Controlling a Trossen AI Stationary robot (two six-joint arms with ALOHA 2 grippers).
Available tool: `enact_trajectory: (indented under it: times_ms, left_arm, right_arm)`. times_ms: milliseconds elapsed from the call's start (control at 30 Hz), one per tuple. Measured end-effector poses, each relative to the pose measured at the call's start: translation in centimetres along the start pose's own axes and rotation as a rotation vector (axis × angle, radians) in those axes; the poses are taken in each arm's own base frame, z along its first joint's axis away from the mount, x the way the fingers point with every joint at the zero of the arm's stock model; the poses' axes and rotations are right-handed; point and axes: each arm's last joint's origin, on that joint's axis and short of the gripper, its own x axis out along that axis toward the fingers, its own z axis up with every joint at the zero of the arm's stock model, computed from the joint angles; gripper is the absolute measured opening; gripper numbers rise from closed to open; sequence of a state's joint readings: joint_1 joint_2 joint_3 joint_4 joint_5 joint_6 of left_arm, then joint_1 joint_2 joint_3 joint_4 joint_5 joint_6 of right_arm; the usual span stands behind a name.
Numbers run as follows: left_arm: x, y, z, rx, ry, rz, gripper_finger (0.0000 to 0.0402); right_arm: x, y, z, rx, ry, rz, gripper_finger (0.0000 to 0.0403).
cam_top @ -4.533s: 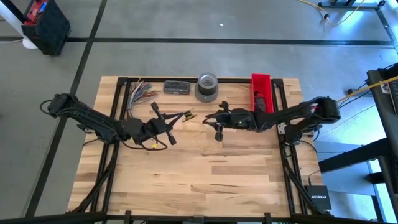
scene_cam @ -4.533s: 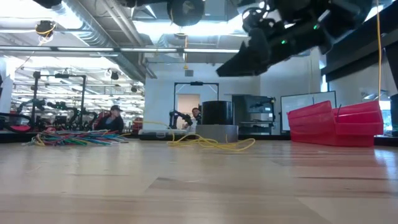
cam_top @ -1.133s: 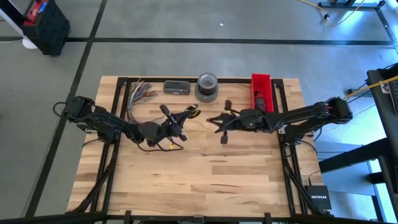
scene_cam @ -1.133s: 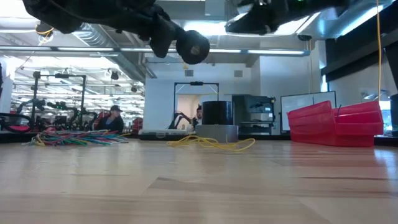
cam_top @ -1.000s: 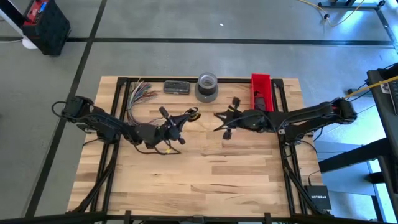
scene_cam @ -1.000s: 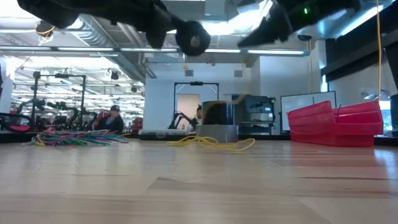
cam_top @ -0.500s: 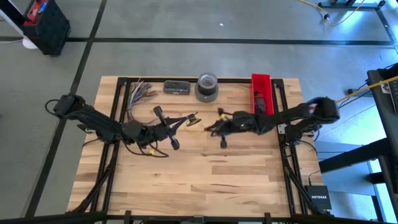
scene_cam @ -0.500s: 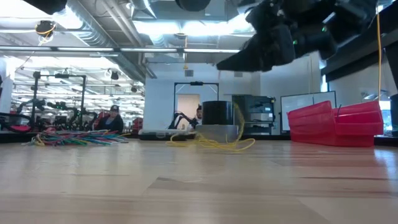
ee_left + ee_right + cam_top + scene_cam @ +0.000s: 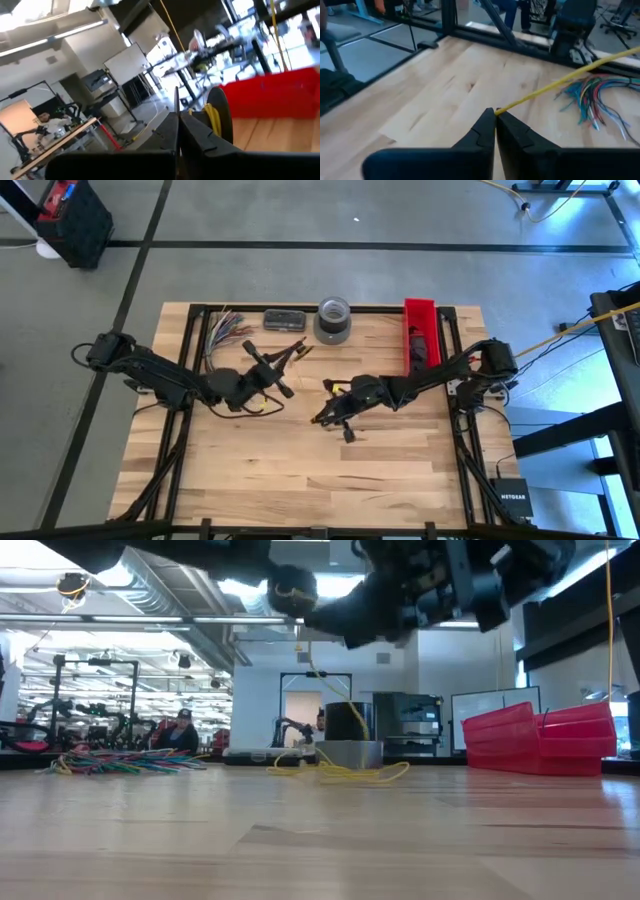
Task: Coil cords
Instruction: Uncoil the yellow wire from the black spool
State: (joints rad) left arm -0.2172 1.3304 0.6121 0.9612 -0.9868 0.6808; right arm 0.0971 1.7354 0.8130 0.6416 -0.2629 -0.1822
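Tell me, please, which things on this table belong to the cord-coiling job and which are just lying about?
In the job: yellow cord, pinched by the right gripper; round coiled bundle at the left gripper.

Lying about: multicoloured wires, grey tape roll, red bin, dark flat case.

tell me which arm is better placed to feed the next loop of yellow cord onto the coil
Probably the right. The right gripper is already pinched on the yellow cord, running taut from its fingertips. The left gripper is shut beside the coil, seemingly holding it.
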Motion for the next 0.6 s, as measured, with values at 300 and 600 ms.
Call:
enact_trajectory:
  times_ms: [300,600]
  left_arm:
    - [0.5,-0.8,-2.5,0.313,0.156,-0.067,0.0000]
    - [-1.3,-1.3,-2.6,0.610,0.284,0.029,0.0000]
  right_arm:
    - [-3.3,0.3,4.3,-0.063,-0.003,-0.091,0.0116]
    - [-8.3,0.7,5.7,-0.078,0.230,-0.254,0.0151]
